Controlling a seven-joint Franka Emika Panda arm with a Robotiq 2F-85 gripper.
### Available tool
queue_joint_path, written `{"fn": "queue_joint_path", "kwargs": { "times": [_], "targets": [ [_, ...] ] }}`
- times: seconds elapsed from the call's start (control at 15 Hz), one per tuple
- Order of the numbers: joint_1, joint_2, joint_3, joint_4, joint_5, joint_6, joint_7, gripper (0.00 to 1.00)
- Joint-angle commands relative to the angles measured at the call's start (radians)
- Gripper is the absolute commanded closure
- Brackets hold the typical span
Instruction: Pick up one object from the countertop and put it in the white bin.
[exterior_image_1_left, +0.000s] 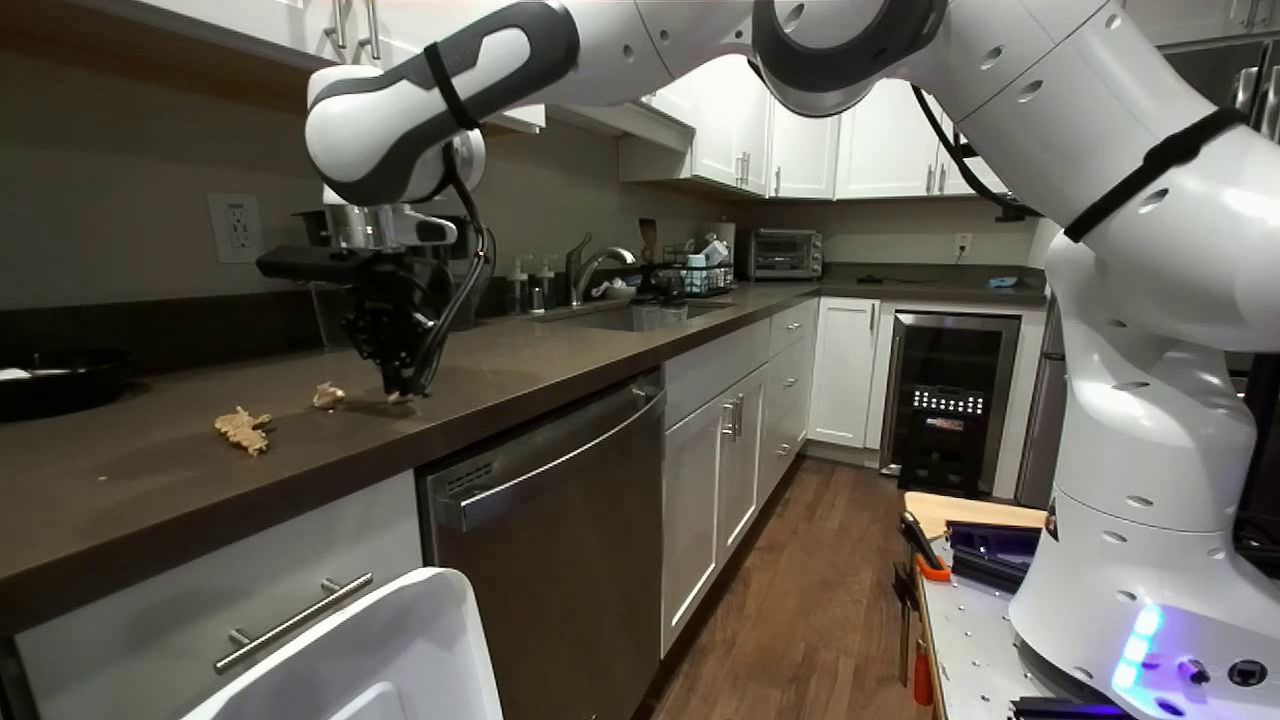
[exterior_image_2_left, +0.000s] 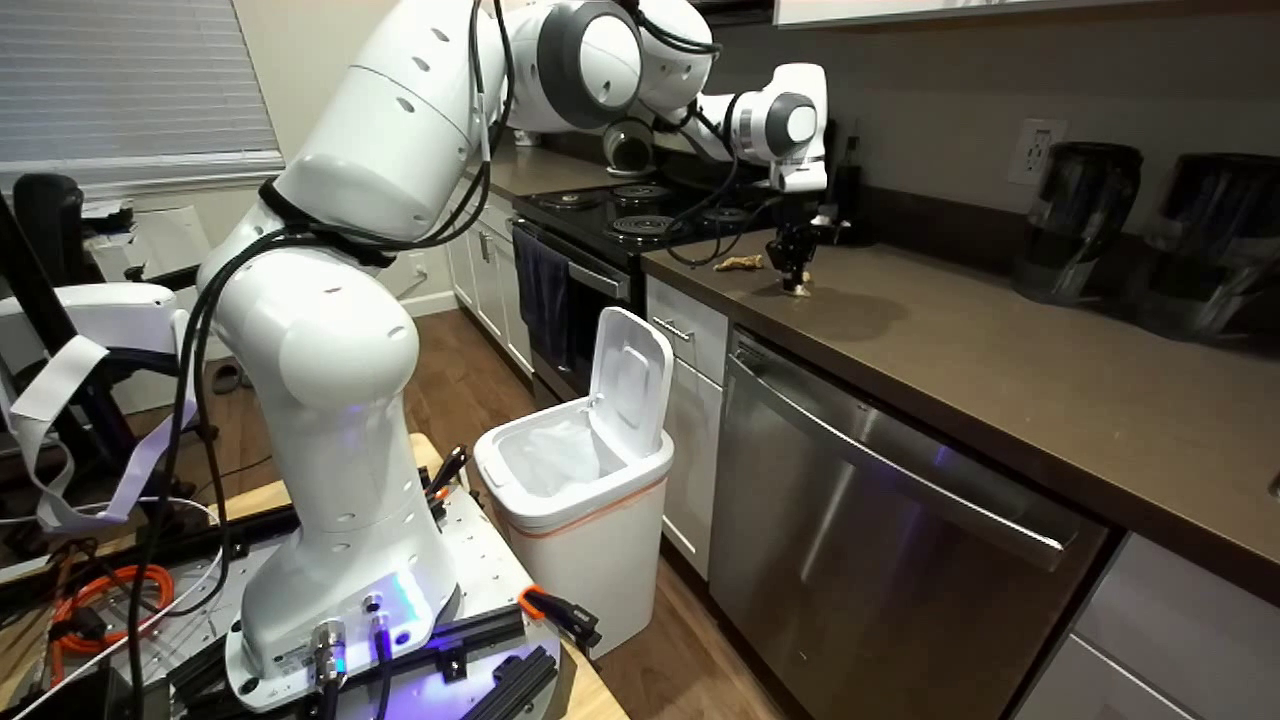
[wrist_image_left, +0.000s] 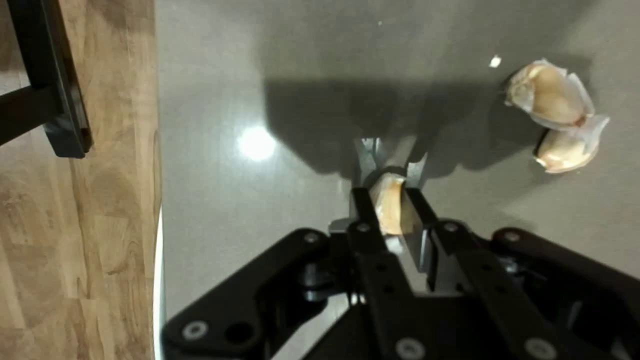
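My gripper (wrist_image_left: 387, 192) is over the dark brown countertop (exterior_image_1_left: 520, 365), pointing down. It is slightly open around a pale garlic clove (wrist_image_left: 390, 212) in the wrist view, with a finger on each side of it. The clove also shows under the fingertips in both exterior views (exterior_image_1_left: 399, 398) (exterior_image_2_left: 797, 291), at or just above the counter. Two more cloves (wrist_image_left: 555, 100) lie together beside the gripper. A knobbly beige piece (exterior_image_1_left: 243, 430) lies further along the counter. The white bin (exterior_image_2_left: 545, 514) stands on the floor by the cabinets, with a bag inside and its lid (exterior_image_2_left: 632, 375) raised.
A black stove (exterior_image_2_left: 640, 225) adjoins the counter near the gripper. Dark clear pitchers (exterior_image_2_left: 1075, 225) stand against the wall. A black pan (exterior_image_1_left: 65, 385) is at the counter's far end in an exterior view. The dishwasher (exterior_image_1_left: 550, 560) is below the counter edge. A sink faucet (exterior_image_1_left: 600, 262) stands further back.
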Motion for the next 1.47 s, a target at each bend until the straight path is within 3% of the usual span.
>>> {"fn": "queue_joint_path", "kwargs": {
  "times": [0.0,0.13,0.2,0.33,0.53,0.93,1.4],
  "targets": [
    [-0.019,-0.032,0.015,-0.065,0.030,0.035,0.023,0.51],
    [-0.022,-0.032,0.015,-0.080,0.033,0.047,0.024,0.49],
    [-0.024,-0.032,0.016,-0.087,0.036,0.055,0.025,0.77],
    [-0.024,-0.032,0.016,-0.088,0.041,0.060,0.026,0.76],
    [-0.022,-0.042,0.015,-0.095,0.041,0.055,0.028,0.93],
    [-0.017,-0.060,0.033,-0.094,0.048,0.032,0.001,0.92],
    [0.010,-0.187,0.111,-0.104,0.032,-0.057,-0.150,0.92]
  ]
}}
